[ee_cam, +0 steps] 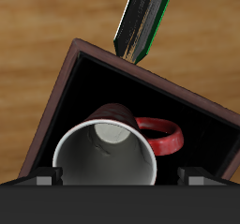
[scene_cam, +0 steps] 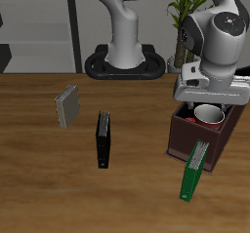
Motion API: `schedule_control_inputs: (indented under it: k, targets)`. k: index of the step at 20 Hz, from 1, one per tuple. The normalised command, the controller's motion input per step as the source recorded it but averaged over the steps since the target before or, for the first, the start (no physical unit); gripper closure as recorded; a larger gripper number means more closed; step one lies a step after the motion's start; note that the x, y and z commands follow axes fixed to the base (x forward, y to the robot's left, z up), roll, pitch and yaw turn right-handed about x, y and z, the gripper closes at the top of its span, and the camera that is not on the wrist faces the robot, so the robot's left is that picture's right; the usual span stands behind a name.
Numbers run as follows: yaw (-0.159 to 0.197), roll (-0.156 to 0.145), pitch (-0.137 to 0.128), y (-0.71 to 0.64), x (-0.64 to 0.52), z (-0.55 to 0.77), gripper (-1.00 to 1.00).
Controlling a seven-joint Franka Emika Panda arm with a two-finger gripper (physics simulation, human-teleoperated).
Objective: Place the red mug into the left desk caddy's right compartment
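The red mug (scene_cam: 206,113) stands inside the left desk caddy (scene_cam: 187,139), a dark reddish-brown box; its white inside faces up and its rim shows above the walls. In the wrist view the mug (ee_cam: 103,160) fills one dark section of the caddy (ee_cam: 54,101), with its red handle (ee_cam: 159,134) pointing sideways. The divider does not show, so I cannot tell which compartment this is. My gripper (scene_cam: 203,97) hangs straight above the mug. In the wrist view its fingertips (ee_cam: 43,178) stand wider apart than the mug, so the gripper (ee_cam: 117,178) is open.
A green book (scene_cam: 193,170) stands upright just in front of the caddy's front wall; it also shows in the wrist view (ee_cam: 141,17). A black book (scene_cam: 103,139) stands mid-table and a grey book (scene_cam: 67,107) lies farther back. The robot's base (scene_cam: 125,61) is at the back.
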Motion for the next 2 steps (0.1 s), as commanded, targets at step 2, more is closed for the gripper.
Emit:
schedule_control_inputs:
  k: [2]
  targets:
    - [-0.028, 0.028, -0.009, -0.12, -0.21, 0.18, -1.00]
